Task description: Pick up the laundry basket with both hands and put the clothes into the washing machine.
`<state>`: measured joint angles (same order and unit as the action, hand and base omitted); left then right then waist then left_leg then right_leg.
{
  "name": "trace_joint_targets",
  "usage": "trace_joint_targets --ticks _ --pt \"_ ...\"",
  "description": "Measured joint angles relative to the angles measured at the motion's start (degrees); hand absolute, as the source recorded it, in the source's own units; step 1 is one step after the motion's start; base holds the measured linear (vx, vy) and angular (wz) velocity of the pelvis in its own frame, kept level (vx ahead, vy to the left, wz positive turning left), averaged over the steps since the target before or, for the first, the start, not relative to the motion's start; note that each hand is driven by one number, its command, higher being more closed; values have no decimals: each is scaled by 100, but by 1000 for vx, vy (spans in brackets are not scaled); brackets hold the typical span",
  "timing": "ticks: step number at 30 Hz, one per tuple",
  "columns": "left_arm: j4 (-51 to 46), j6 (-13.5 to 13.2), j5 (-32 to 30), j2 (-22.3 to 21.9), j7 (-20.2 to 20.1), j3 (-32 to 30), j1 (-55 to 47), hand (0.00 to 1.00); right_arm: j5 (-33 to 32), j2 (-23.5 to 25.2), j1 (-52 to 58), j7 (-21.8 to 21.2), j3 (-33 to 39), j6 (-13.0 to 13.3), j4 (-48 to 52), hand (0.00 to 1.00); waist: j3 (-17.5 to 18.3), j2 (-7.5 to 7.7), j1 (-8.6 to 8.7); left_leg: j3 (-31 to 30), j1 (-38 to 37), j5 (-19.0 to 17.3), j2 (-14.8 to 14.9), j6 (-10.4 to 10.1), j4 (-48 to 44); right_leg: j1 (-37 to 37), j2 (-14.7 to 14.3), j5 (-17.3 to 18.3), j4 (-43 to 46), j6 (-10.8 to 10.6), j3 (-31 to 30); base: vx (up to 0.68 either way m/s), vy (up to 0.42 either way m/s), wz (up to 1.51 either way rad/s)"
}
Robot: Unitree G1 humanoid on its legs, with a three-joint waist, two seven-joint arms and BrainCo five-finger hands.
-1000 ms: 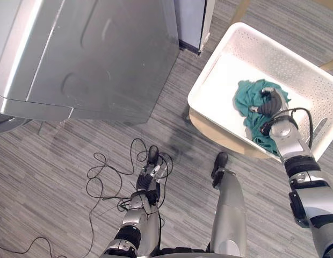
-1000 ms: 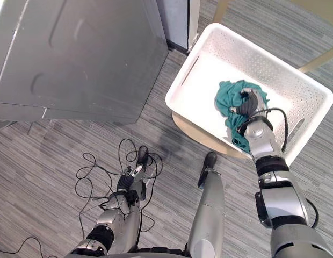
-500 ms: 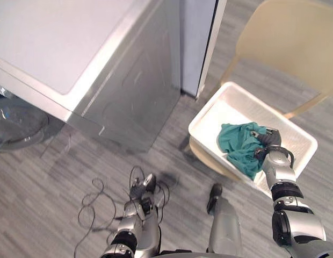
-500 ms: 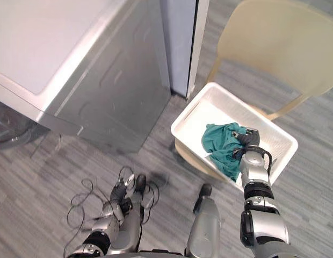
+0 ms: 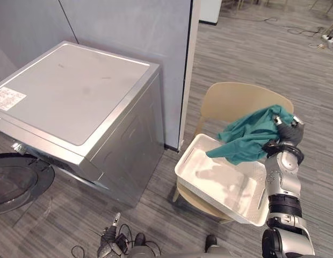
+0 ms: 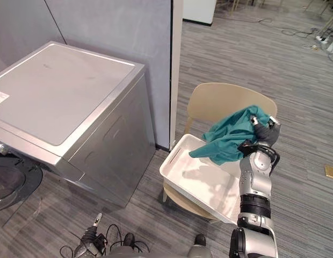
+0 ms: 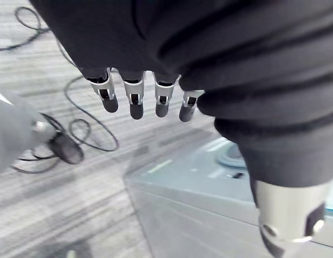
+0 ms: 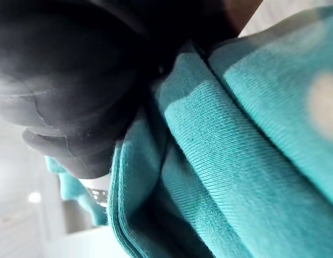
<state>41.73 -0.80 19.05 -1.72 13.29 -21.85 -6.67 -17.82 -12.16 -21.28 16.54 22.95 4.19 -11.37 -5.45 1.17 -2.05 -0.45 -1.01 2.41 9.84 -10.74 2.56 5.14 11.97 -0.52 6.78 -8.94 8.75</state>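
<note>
My right hand is raised above the white laundry basket, shut on a teal garment that hangs from it over the basket's far side. The right wrist view shows the teal cloth bunched against the dark cover. The basket rests on a beige chair and its inside looks bare. The silver washing machine stands to the left, its round glass door swung open at the lower left. My left hand hangs low near the floor, fingers straight and holding nothing.
A blue-grey partition wall rises behind the machine, its edge just left of the chair. Grey striped floor lies between the machine and the chair. A power strip with cables lies far back on the right.
My right hand has lifted the teal garment up out of the basket. The whole picture has shifted as the head camera rose. My left hand stays low.
</note>
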Motion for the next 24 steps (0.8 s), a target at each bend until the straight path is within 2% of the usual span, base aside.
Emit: trace_joint_targets --ticks 4,5,6,7,9,11,12,13,14,15,16,17,19,21,24 --pt "-2030 -200 51 -24 89 486 -362 0 69 78 369 -33 4 235 1075 100 267 -47 37 33 -239 -86 4 46 23 -213 -25 -48 -111 -9 -80 -17 0 -11" --pt "-2281 -239 51 -35 87 591 -388 0 164 78 407 -37 -34 245 1228 100 312 -83 58 58 -269 -145 5 69 30 -222 -29 -52 -111 -17 -101 -35 20 -15" --pt "-2513 -210 111 -144 343 566 -434 0 450 77 461 -42 -116 296 1531 100 366 -162 122 79 -323 -275 1 126 35 -239 -29 -68 -115 -41 -137 -35 41 -18" --pt "-2617 -211 109 -149 344 681 -579 0 681 85 577 -60 -221 387 1800 100 387 -194 127 118 -368 -387 -1 147 39 -238 -38 -88 -126 -60 -200 -45 44 -20" --pt "-2840 -170 107 -133 434 828 -732 0 722 185 678 -80 -336 430 2044 100 413 -150 124 234 -387 -415 -3 136 26 -237 -59 -146 -234 -103 -301 -83 27 -25" --pt "-2878 -109 84 -106 549 991 -747 0 722 299 824 -253 -551 429 2363 100 420 -136 116 330 -376 -449 -1 131 9 -213 -96 -222 -363 -54 -451 -99 8 -23" --pt "-2949 -101 15 -40 523 1177 -770 0 721 321 854 -305 -629 430 2430 100 420 -137 120 376 -375 -451 -2 131 0 -198 -102 -247 -385 -54 -500 -78 3 -24" --pt "-3447 -115 -54 166 319 1745 -731 0 717 358 909 -432 -859 428 2501 100 420 -137 140 438 -368 -472 -2 123 -39 -180 -130 -266 -419 -56 -606 -92 -2 -31" --pt "-3976 -273 -192 342 61 2305 -471 0 716 387 1017 -550 -1091 425 2611 100 442 -150 163 511 -375 -503 2 113 -71 -171 -175 -267 -455 -55 -765 -83 -3 -31" --pt "-4125 -371 -206 412 -60 2496 -259 0 713 397 1062 -589 -1216 427 2655 100 481 -168 198 544 -372 -503 2 113 -70 -165 -188 -267 -488 -55 -830 -58 3 -33" --pt "-4240 -547 -207 491 -283 2782 195 0 708 405 1073 -705 -1473 426 2682 100 571 -204 319 620 -372 -503 -8 113 -54 -115 -204 -267 -515 -55 -950 -31 14 -39" --pt "-4240 -643 -201 511 -392 2974 617 0 709 418 1074 -788 -1682 426 2768 100 630 -244 414 720 -377 -504 -10 113 -39 -72 -227 -276 -517 -55 -1083 -34 18 -47" --pt "-4229 -673 -202 525 -487 3157 985 0 704 425 1101 -890 -1851 429 2971 100 650 -278 521 846 -468 -534 -1 100 -28 -65 -267 -319 -541 -64 -1224 -8 12 -47" --pt "-4076 -705 -201 509 -583 3612 1329 0 695 417 1116 -938 -2026 449 3254 100 676 -313 649 1027 -590 -562 29 92 -24 -54 -339 -430 -563 -29 -1393 43 2 -46" --pt "-3864 -699 -173 454 -613 4025 1599 0 685 373 1116 -959 -2220 492 3358 100 714 -358 724 1168 -597 -558 43 99 -26 33 -385 -509 -584 -41 -1526 53 0 -26"
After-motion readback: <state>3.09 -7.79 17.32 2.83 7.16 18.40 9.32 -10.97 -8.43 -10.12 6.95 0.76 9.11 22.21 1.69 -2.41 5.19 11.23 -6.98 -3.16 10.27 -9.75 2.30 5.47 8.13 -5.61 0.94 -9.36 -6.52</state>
